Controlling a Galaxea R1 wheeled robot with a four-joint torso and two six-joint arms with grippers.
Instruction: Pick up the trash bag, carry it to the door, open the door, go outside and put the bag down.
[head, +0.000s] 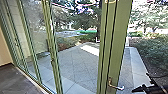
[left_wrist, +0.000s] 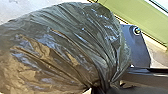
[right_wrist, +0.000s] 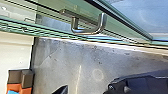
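At the right edge of the head view, my right gripper (head: 145, 89) is beside the lever handle (head: 115, 86) of the green-framed glass door (head: 117, 42), apart from it. The same metal handle (right_wrist: 87, 31) shows large in the right wrist view, on the green door frame (right_wrist: 53, 10). In the left wrist view, the dark, shiny trash bag (left_wrist: 67, 42) bulges out from its gathered neck, where my left gripper (left_wrist: 106, 87) is shut on it.
Glass panels in green frames (head: 53, 47) run along the left of the head view. Beyond the glass lies a paved yard (head: 75, 62) with shrubs (head: 152, 50) to the right. Orange and brown blocks (right_wrist: 20, 80) stand by a pale wall in the right wrist view.
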